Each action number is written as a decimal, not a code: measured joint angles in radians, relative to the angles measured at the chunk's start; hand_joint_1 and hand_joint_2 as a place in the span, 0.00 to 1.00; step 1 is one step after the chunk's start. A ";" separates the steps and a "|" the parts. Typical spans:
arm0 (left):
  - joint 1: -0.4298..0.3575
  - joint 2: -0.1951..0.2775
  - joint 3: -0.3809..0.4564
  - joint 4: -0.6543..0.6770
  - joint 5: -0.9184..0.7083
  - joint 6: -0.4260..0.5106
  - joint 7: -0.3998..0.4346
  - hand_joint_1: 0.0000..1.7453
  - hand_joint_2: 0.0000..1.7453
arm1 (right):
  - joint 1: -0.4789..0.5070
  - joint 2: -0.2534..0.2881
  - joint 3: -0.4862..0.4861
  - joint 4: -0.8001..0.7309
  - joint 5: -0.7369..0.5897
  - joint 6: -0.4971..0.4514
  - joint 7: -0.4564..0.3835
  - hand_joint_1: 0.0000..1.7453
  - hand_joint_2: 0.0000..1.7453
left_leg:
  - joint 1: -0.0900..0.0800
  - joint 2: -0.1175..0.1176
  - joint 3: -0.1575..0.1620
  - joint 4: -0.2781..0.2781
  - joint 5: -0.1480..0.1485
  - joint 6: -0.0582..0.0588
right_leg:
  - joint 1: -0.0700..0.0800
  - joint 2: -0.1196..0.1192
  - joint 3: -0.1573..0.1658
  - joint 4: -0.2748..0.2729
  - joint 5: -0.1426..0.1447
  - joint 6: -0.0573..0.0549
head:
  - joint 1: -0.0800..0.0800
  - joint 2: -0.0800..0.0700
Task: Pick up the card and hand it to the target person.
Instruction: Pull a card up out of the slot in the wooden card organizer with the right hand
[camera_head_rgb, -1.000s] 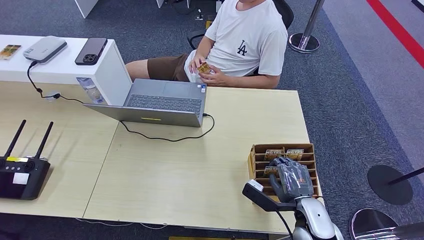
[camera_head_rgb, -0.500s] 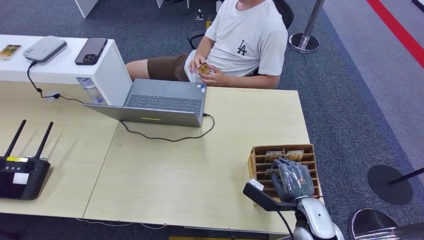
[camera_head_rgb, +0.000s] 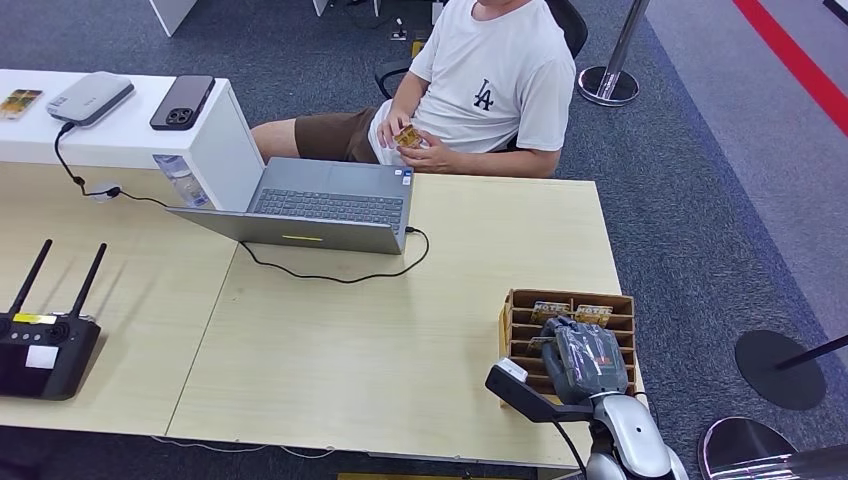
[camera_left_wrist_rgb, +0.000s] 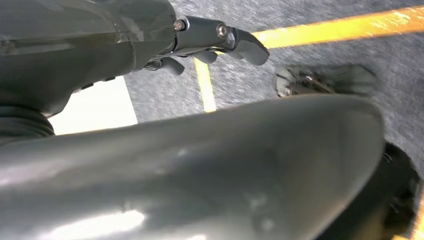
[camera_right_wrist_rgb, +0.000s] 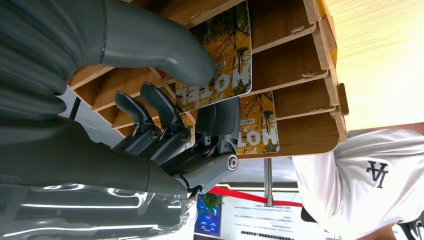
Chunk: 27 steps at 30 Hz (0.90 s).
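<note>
Grey carpet surrounds a pale wooden counter (camera_head_rgb: 400, 340) with bare room at its middle. One seated person (camera_head_rgb: 480, 90), head cut off, holds a card. One laptop (camera_head_rgb: 320, 205) sits opposite. At the counter's right edge, one slotted wooden rack (camera_head_rgb: 515, 325) holds two readable cards; the right hand (camera_head_rgb: 585, 360) pinches one card (camera_right_wrist_rgb: 225, 55), hiding others. The left hand (camera_left_wrist_rgb: 200, 42) hangs with fingers curled, holding nothing.

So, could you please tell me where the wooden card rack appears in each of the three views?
Head view: the wooden card rack sits at the table's near right corner, partly behind the right hand.
Left wrist view: not in it.
Right wrist view: the rack spans the upper half, slots open toward the hand.
Shared landmark: the yellow hotel cards in its slots.
</note>
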 joint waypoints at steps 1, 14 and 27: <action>0.001 0.001 -0.008 0.000 -0.007 0.001 0.000 0.00 1.00 | 0.000 0.001 -0.002 0.001 0.001 0.000 -0.002 0.88 1.00 | 0.000 0.000 0.000 0.000 0.000 0.000 | 0.000 0.000 0.000 0.000 0.000 0.000 | 0.000 0.000; 0.000 -0.004 0.002 -0.002 0.006 0.036 0.014 0.00 1.00 | -0.003 0.014 -0.011 -0.023 -0.064 0.005 -0.051 0.88 1.00 | 0.000 0.000 0.000 0.000 0.000 0.000 | 0.000 0.000 0.000 0.000 0.000 0.000 | 0.000 0.000; 0.002 0.000 0.009 -0.003 0.007 0.057 0.039 0.00 1.00 | 0.061 0.019 -0.072 -0.191 -0.207 -0.061 -0.120 0.88 1.00 | 0.000 -0.001 -0.001 0.000 0.000 0.000 | 0.000 -0.001 0.000 0.000 -0.001 0.000 | 0.000 0.000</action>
